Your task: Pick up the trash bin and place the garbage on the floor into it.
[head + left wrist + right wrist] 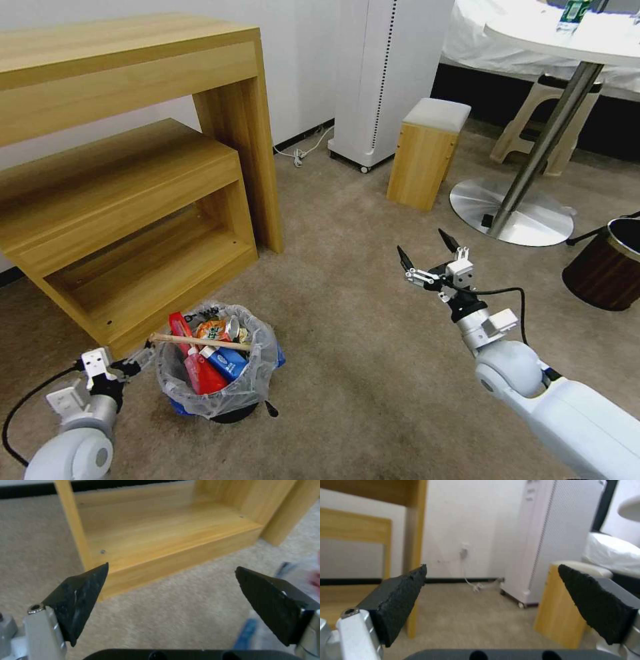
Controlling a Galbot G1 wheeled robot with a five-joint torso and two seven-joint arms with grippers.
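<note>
The trash bin (217,373) stands on the beige floor (360,373) before a wooden shelf (133,220), already full of garbage (210,353), left gripper (137,363) beside it and right gripper (430,257) raised, both jaws wide and empty; no litter visibly remains

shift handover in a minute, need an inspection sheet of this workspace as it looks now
surface: beige carpet floor; no loose garbage seen on it
job's things: trash bin standing on the floor by the wooden shelf unit, packed with garbage, a wooden stick lying across the top
clutter: nothing seen
grippers: left gripper low beside the bin, jaws open, empty; right gripper raised over bare carpet, jaws open, empty
cables: white cord on the floor by the wall; black cable on the right wrist
surroundings: white upright appliance, wooden stool, round table base, brown bin
</note>
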